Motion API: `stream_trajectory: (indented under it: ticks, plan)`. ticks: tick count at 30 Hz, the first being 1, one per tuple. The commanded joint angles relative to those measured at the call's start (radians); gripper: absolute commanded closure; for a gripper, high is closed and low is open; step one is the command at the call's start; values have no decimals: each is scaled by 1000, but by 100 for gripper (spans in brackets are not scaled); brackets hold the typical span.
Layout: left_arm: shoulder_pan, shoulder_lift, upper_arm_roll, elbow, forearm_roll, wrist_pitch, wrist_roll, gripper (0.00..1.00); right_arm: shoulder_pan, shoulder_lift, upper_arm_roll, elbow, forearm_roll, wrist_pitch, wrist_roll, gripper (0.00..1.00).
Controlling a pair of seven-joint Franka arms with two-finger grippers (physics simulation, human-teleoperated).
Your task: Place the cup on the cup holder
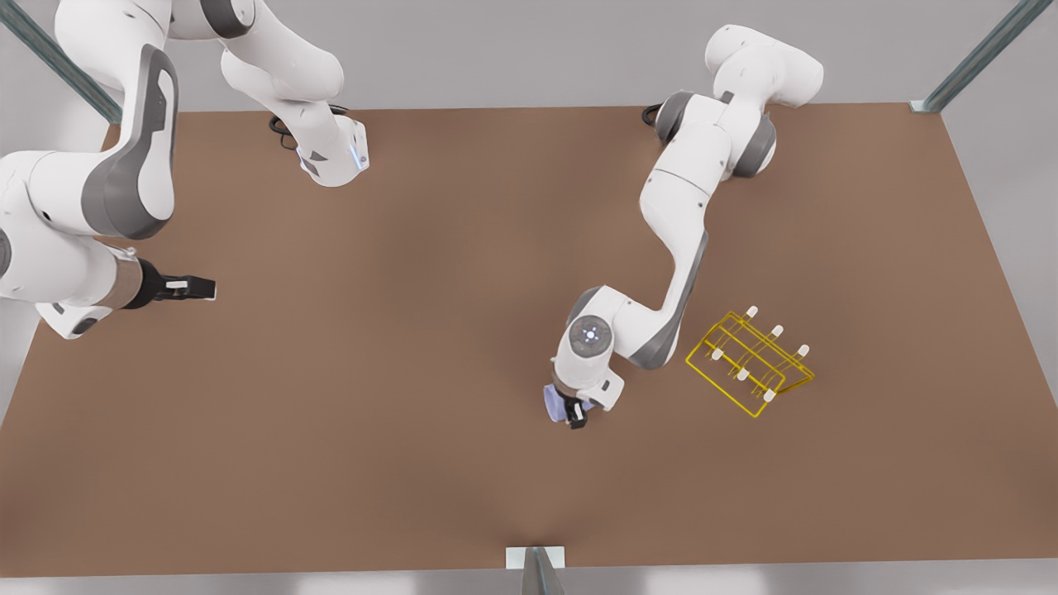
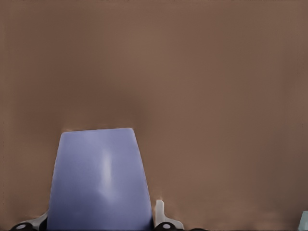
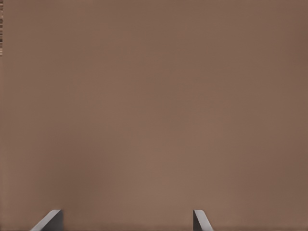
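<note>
No text, label, brand, number or sign can be read anywhere in these views. The cup [image 2: 98, 180], the cup holder [image 1: 750, 362], the brown table [image 1: 413, 372] and the white arms all carry plain, unmarked surfaces.

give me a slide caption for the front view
Left gripper holds the cup above the table, short of the cup holder; right gripper waits open.

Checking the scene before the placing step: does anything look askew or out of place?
Nothing stands out. The holder stands upright, pegs up. The left gripper is shut on the cup beside it; the right gripper waits open, far off.
</note>
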Motion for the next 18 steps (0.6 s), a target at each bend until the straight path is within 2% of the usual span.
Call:
stream_trajectory:
  ticks: [1, 3, 6, 8, 11, 14, 16, 18]
  plan:
    - [2, -60, -30, 2, -21, -153, 78, 30, 3, -1, -1, 0, 1, 3, -27, 0]
    - [-5, -114, -30, 2, -11, -245, 80, 30, 0, 0, 0, 0, 1, -3, -25, 0]
    - [-51, -117, -21, 2, 120, -320, 80, 30, -8, 0, 0, 0, 1, 2, -25, 0]
    - [-102, -142, -17, 0, 311, -443, 81, 30, -2, 37, -1, 14, -1, 11, -24, 0]
    - [-183, -152, -16, 0, 592, -737, 80, 30, -6, 37, 0, 16, 8, 112, -19, 0]
    - [-264, -143, -14, -11, 856, -1018, 80, 30, -8, 30, 3, 14, 7, 101, -14, 0]
    - [-283, -96, -14, -17, 1039, -1122, 89, 30, -8, 31, 3, 14, 4, 101, -13, 0]
    - [-280, -40, -11, -80, 1124, -1158, 83, 30, -17, 33, 0, 19, 2, 103, -13, 0]
